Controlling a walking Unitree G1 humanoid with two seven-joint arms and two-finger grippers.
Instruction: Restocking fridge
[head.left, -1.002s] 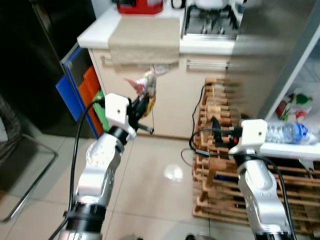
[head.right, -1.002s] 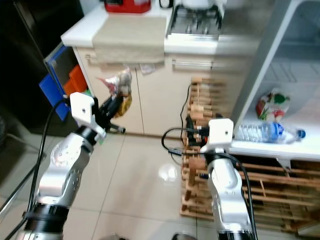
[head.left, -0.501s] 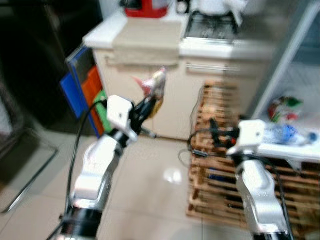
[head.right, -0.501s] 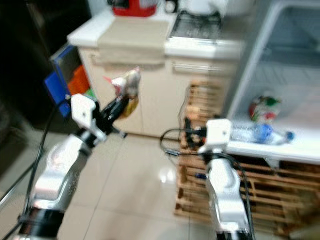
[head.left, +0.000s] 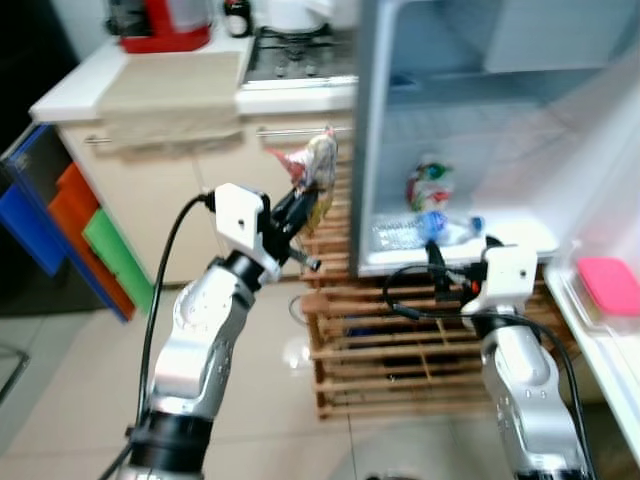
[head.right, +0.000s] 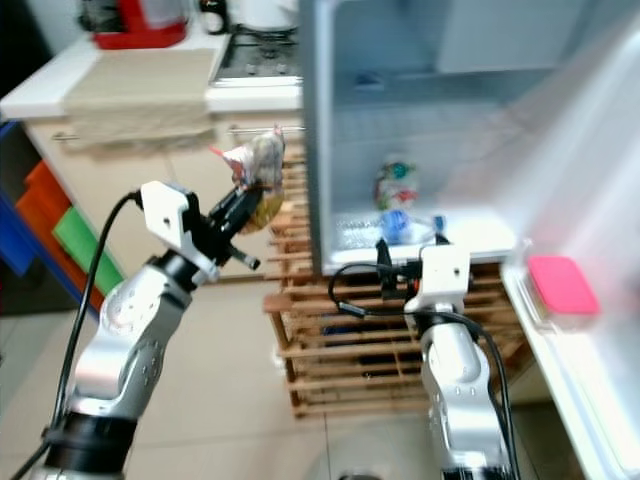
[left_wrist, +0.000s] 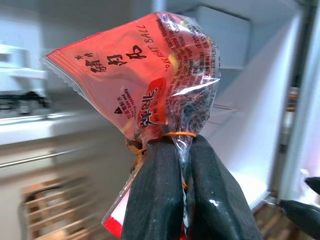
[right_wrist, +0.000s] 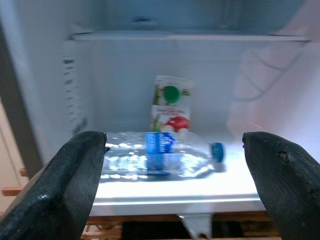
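My left gripper (left_wrist: 181, 165) is shut on a red snack bag (left_wrist: 150, 80) tied with a rubber band, held up left of the open fridge (head.left: 450, 120). My right gripper (right_wrist: 172, 165) is open, pointing at the fridge's bottom shelf. On that shelf lies a water bottle (right_wrist: 160, 152) on its side, with a juice carton (right_wrist: 171, 102) standing behind it. The right gripper (head.left: 438, 272) hovers just in front of the shelf's edge.
A wooden pallet (head.left: 400, 350) supports the fridge. The fridge door (head.left: 610, 300) stands open at the right with a pink item (head.left: 605, 283) in its rack. A counter (head.left: 150, 85) with a cloth and a stove (head.left: 295, 55) is at the back left. Coloured boards (head.left: 70, 220) lean at the left.
The camera has swung right, bringing the open fridge into the middle of view. My left gripper still holds the snack bag; the right gripper now faces the bottom shelf.
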